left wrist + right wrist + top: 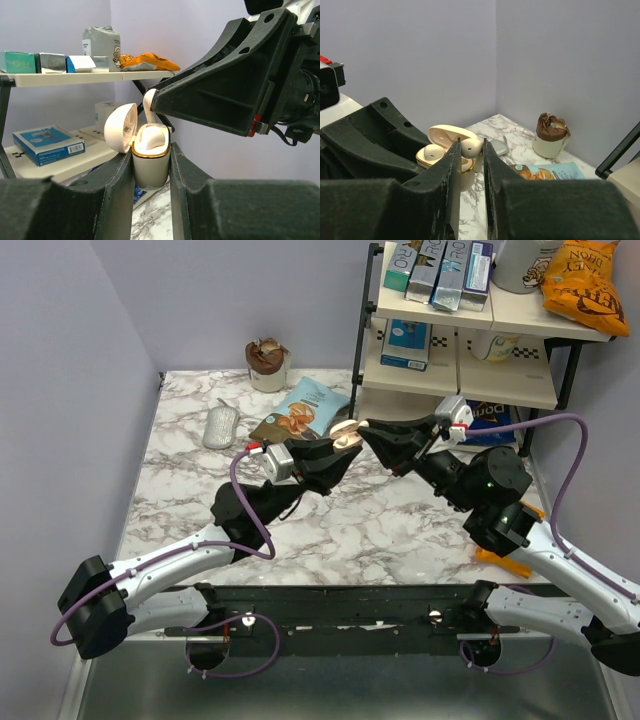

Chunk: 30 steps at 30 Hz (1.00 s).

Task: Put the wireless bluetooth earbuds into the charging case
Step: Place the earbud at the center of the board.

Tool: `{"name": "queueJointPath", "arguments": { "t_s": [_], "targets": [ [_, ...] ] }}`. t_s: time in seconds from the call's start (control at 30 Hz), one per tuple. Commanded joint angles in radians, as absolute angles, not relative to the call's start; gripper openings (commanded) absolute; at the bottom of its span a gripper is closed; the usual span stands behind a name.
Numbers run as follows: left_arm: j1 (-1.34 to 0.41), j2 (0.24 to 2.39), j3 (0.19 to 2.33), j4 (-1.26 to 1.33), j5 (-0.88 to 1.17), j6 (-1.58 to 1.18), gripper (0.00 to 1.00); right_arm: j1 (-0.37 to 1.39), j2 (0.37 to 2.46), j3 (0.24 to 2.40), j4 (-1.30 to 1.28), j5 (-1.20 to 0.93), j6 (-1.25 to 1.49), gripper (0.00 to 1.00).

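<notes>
A: State of the left gripper (150, 161)?
B: Clamped on the charging case (149, 175) — lid open, seated earbud (150, 137) in one well, all held above the marble worktop (400, 525).
A: And the right gripper (470, 150)?
B: Narrow — pinching the second earbud (471, 147) just over the case's open top.

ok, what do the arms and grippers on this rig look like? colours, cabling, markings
The left arm and right arm have white link shells and black joint housings. The left gripper and right gripper are matte black with long wedge-shaped fingers. A purple cable loops along each arm. Each wrist carries a small white module with a red detail. No readable markings.
</notes>
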<state>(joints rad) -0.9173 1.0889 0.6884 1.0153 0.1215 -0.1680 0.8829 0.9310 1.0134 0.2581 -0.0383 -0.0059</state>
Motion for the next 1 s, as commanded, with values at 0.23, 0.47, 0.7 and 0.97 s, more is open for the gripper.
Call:
{"name": "queueJointPath", "arguments": {
  "t_s": [0.23, 0.47, 0.7, 0.97],
  "targets": [
    [-0.917, 1.081, 0.709, 1.026, 0.143, -0.178, 0.0, 0.887, 0.923, 1.009, 0.354, -0.04, -0.025, 0.01],
    [-0.916, 1.092, 0.729, 1.025, 0.149, -0.183, 0.0, 0.89, 0.934, 1.008, 0.327, -0.061, -0.041, 0.01],
    [-0.917, 1.098, 0.744, 1.009, 0.163, -0.196, 0.0, 0.891, 0.946, 0.992, 0.33, -0.054, -0.069, 0.01],
    [-0.916, 1.094, 0.752, 0.965, 0.163, -0.192, 0.0, 0.903, 0.946, 0.983, 0.345, -0.043, -0.115, 0.01]
  ]
}}
